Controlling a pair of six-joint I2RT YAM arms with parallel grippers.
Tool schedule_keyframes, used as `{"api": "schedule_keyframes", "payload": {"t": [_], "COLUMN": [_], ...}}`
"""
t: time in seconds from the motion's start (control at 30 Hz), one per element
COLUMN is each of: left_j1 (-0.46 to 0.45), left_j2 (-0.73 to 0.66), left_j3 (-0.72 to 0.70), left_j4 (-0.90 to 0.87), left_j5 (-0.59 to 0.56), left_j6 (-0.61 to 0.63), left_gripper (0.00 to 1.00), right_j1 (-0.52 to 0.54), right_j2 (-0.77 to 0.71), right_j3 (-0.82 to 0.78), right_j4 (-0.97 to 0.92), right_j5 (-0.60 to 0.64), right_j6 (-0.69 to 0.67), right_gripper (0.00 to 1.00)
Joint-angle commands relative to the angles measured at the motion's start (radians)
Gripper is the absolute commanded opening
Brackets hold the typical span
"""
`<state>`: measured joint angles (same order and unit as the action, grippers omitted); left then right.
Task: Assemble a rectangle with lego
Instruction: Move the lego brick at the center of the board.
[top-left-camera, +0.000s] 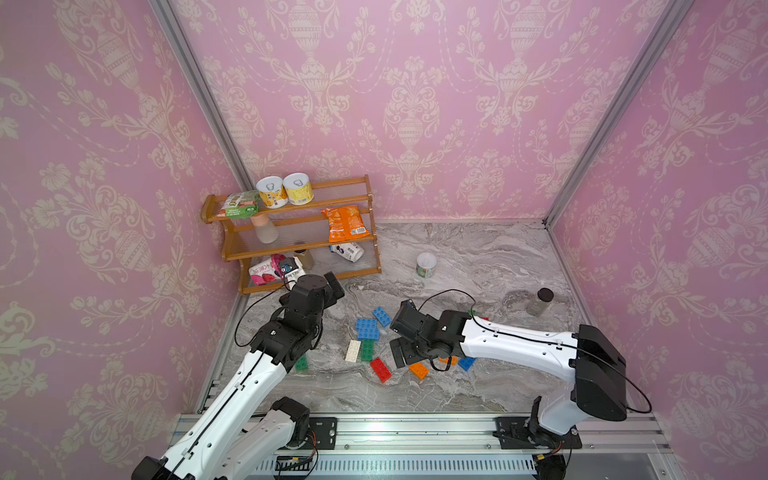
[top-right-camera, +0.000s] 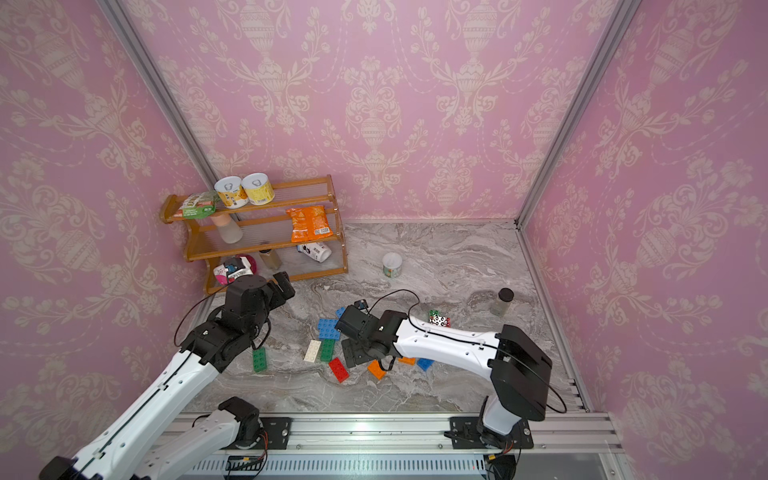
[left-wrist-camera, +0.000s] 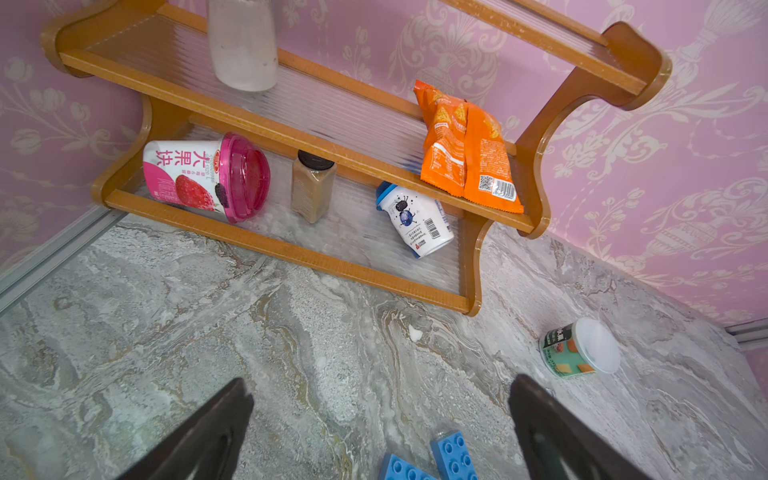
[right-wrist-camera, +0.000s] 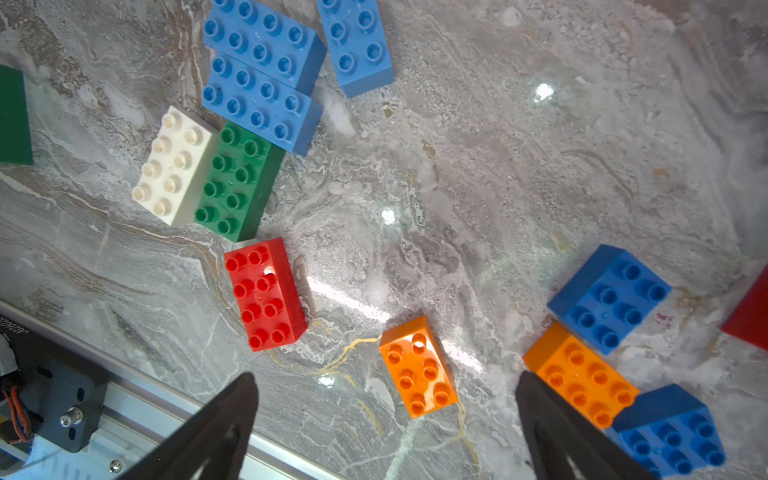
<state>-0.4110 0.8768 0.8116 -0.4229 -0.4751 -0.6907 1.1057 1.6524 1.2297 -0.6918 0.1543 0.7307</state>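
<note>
The left jaws and the right jaws stand wide, empty. Chunky studded plastic lego bricks (top-left-camera: 368, 332) lie scattered on the grey marbled surface (top-left-camera: 457, 257), few adjoining. We judge we are choosing a piece. Next, the right jaws must descend squarely over the small orange brick (right-wrist-camera: 417, 365).

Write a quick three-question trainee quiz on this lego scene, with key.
1. True or false: the right gripper is shut on a brick.
2. Which brick lies side by side against the white brick? A red, B green, C orange.
3. How many yellow tins stand on the top shelf of the rack?

Key:
1. False: it is open, with nothing held.
2. B, the green brick.
3. Two.
</note>
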Motion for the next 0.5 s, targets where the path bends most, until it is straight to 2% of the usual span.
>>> {"api": "schedule_keyframes", "payload": {"t": [0.0,0.27,0.47], "left_j1": [-0.008,-0.008,-0.006], "left_j2": [-0.031,-0.116,-0.14], "left_j3": [0.031,-0.003,-0.033], "left_j4": [-0.086,-0.162,-0.148], "left_j5": [-0.079,-0.176,-0.183], "left_j6": [-0.044,-0.119,-0.136], "left_gripper": [0.99,0.99,0.99], "right_j1": [0.035,0.084,0.109], "right_j2": [0.054,0.181,0.262], "right_j3": [0.054,0.14,0.196], "right_j4": [0.005,-0.015,-0.059], "right_j5": [0.007,-0.023,-0.041], "right_j6": [0.006,-0.027,-0.074], "right_gripper": [0.99,0.98,0.98]}}
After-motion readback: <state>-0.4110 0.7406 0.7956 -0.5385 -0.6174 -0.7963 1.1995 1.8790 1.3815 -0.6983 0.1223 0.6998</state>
